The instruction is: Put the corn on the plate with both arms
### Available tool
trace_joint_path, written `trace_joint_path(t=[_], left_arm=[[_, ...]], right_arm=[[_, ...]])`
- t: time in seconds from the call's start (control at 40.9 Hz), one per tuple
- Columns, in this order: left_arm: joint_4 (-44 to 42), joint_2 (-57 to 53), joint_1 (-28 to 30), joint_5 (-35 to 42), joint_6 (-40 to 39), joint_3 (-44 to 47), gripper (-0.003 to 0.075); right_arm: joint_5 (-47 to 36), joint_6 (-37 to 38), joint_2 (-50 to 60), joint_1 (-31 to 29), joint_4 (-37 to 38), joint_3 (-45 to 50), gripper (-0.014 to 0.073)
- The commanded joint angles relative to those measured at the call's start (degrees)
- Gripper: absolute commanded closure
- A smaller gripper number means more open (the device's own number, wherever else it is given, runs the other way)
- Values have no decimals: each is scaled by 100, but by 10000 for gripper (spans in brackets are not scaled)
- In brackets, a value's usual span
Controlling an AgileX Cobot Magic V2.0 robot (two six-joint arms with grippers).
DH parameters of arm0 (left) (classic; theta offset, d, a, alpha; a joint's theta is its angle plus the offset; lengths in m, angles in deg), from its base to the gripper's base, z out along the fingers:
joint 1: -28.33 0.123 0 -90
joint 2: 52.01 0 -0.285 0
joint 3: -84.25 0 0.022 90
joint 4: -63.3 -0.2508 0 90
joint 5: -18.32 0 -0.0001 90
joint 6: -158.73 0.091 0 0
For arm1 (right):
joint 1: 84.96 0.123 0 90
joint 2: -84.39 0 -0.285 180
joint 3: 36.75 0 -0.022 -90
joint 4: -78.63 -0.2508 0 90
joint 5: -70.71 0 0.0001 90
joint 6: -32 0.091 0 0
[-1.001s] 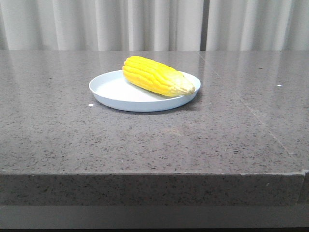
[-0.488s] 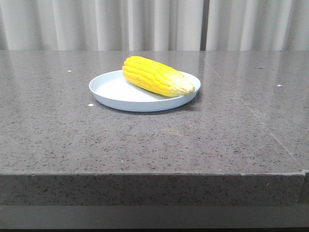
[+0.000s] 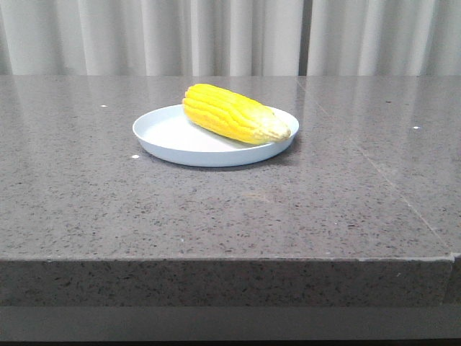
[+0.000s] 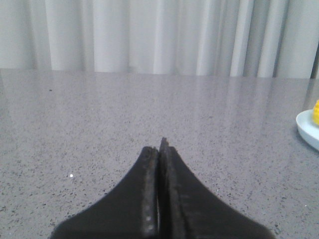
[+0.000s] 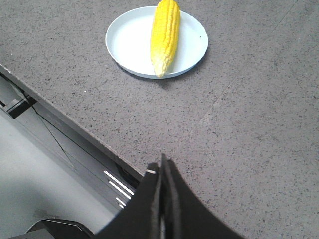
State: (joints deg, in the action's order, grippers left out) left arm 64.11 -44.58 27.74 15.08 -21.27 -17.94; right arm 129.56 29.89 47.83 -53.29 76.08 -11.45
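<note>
Corn (image 3: 234,113) is on the plate (image 3: 173,140), lying diagonally across it: fat end toward the plate's far rim, paler tapered tip resting on the rim on the robot's right side. Cob sits over the right half of the plate, the left half of the plate floor is bare. Plate sits on the grey speckled table (image 3: 216,216), about mid-width, closer to the far edge than to the front edge, well clear of both side edges. White curtain (image 3: 230,36) hangs behind the far edge. Neither arm shows in the front view. Left gripper (image 4: 159,149) per left wrist view: fingers pressed together, nothing between them, no gap visible along the pads, hovering low over bare table; plate and corn only clip that frame's edge as a sliver of rim (image 4: 308,130) and a bit of yellow (image 4: 316,112), so well apart from that gripper. Right gripper (image 5: 163,167) per right wrist view: fingers likewise pressed together on nothing, tips over the table near its front edge, looking down at plate (image 5: 134,45) and corn (image 5: 164,35) from a distance; corn lies lengthwise in that view with the tip at the rim nearest the gripper. Neither gripper touches corn or plate.
</note>
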Motion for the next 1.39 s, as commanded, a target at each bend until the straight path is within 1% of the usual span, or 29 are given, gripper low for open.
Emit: trace_joint_path(t=[0.0, 0.244, 0.44, 0.586, 1.368], left_arm=[[51, -98, -25, 795, 0, 135, 741], [-329, -98, -177, 888, 0, 121, 741], [-329, -98, -177, 869, 0, 121, 741], [-329, -98, -324, 869, 0, 121, 741], [-329, -98, -327, 869, 0, 121, 741]], right_arm=[[-411, -53, -32, -6, 56, -130, 680], [-412, -53, -32, -6, 56, -130, 680], [-412, -53, -32, -6, 56, -130, 680], [-412, -53, -32, -6, 56, -130, 680], [-412, -53, -32, -6, 56, -130, 680]])
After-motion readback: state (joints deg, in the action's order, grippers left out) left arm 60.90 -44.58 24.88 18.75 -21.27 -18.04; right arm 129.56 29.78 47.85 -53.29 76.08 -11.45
